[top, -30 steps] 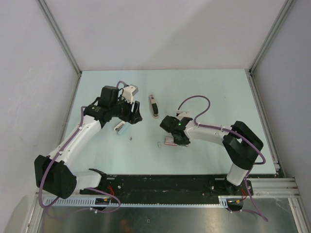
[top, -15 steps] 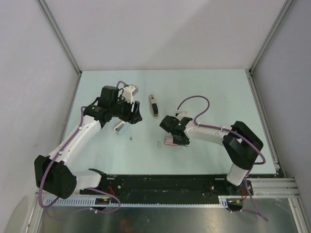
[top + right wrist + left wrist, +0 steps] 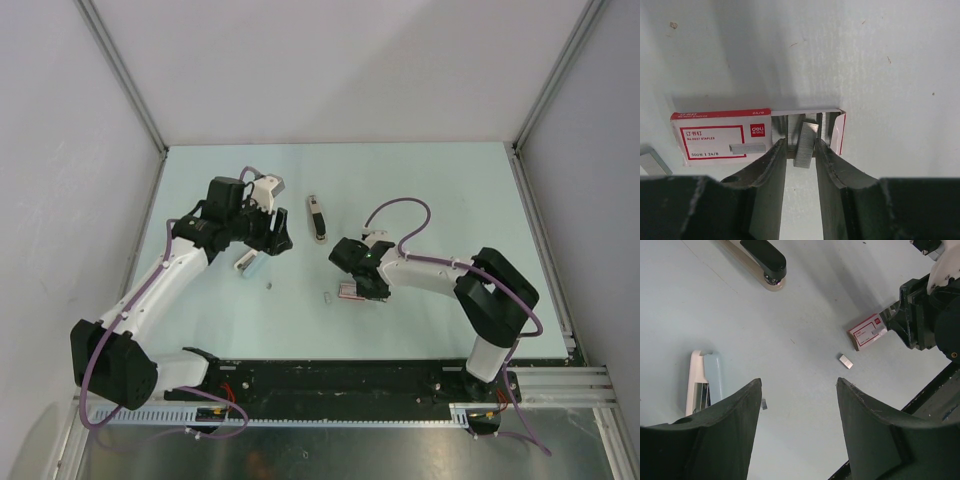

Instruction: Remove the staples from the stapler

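— What has changed?
— Barely anything: the right arm (image 3: pixel 430 268) shifts slightly left. The right claw (image 3: pixel 800 145) is slightly open around the staples (image 3: pixel 806 131) at the box's (image 3: pixel 720 137) open end.
— The left claw (image 3: pixel 799 385)?
— Apart, idle beside the stapler (image 3: pixel 704 380). Closing seems next.

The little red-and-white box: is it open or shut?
Open: the box's right end is uncovered, with silvery staples showing inside.

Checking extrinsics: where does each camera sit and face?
Top: above, behind the bases, looking down at the table; both arms show.
Left wrist: on the left hand, facing down at the blue stapler; own fingers show.
Right wrist: on the right hand, close over the staple box; fingers stand apart around staples.
Shared: the box shows in all three.
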Motion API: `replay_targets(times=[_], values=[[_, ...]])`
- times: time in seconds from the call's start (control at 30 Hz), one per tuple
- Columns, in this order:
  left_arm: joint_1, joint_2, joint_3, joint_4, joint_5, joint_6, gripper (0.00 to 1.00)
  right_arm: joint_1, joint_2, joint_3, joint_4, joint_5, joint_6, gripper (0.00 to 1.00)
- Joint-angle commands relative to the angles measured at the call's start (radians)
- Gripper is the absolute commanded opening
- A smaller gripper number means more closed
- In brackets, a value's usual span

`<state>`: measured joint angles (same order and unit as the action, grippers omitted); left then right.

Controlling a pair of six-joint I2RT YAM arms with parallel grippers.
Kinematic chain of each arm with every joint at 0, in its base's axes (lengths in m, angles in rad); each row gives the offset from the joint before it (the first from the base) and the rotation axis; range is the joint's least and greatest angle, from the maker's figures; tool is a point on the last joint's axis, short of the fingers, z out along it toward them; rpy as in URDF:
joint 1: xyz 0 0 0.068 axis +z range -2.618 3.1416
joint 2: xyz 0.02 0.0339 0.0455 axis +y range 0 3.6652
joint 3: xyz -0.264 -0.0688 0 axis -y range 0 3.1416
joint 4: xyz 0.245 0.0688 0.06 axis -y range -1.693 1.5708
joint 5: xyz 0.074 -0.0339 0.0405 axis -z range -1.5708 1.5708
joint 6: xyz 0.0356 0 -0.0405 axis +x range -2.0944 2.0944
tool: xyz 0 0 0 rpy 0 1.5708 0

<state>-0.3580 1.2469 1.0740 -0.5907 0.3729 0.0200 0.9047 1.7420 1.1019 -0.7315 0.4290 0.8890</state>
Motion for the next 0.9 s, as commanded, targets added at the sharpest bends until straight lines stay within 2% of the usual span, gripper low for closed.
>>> replay_targets(times=[0.0, 0.43, 0.87], values=[[-0.008, -0.031, 0.004, 0.004, 0.006, 0.045, 0.66, -0.006, 0.001, 0.030, -0.008, 0.007, 0.013, 0.33], [-0.007, -0.033, 0.005, 0.003, 0.005, 0.045, 0.66, -0.021, -0.018, 0.010, -0.004, 0.000, 0.042, 0.32], [-0.007, -0.042, 0.002, 0.004, 0.006, 0.041, 0.66, -0.042, -0.105, -0.053, 0.039, -0.013, 0.062, 0.39]])
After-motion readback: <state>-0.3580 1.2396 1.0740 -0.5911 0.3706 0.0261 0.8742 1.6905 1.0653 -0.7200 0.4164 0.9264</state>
